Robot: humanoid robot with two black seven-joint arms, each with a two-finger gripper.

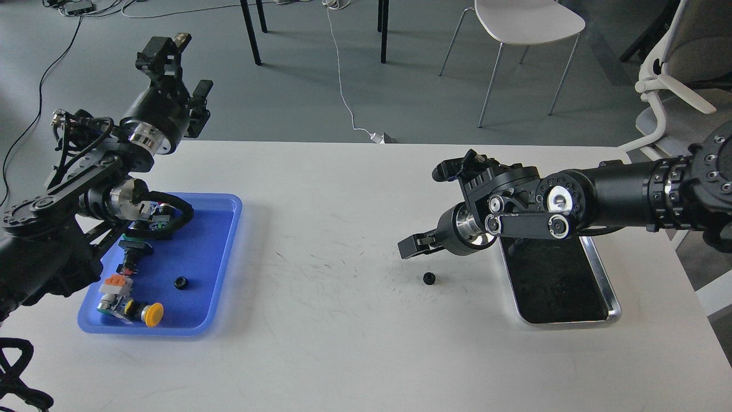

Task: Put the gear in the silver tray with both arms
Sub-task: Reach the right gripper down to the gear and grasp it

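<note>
A small black gear [428, 278] lies on the white table, just left of the silver tray [607, 281], whose dark floor holds nothing that I can see. My right gripper [410, 247] reaches in from the right over the tray's far left corner. It is open and hangs just above and to the left of the gear without touching it. My left gripper [191, 62] is open and empty, raised beyond the table's far left edge, above the blue tray [220, 269]. A second black gear [180, 282] lies in the blue tray.
The blue tray also holds a yellow push button [152, 313], a red and a green button and a small connector block. My right forearm [623, 191] covers the silver tray's far end. Chairs [526, 20] stand beyond the table.
</note>
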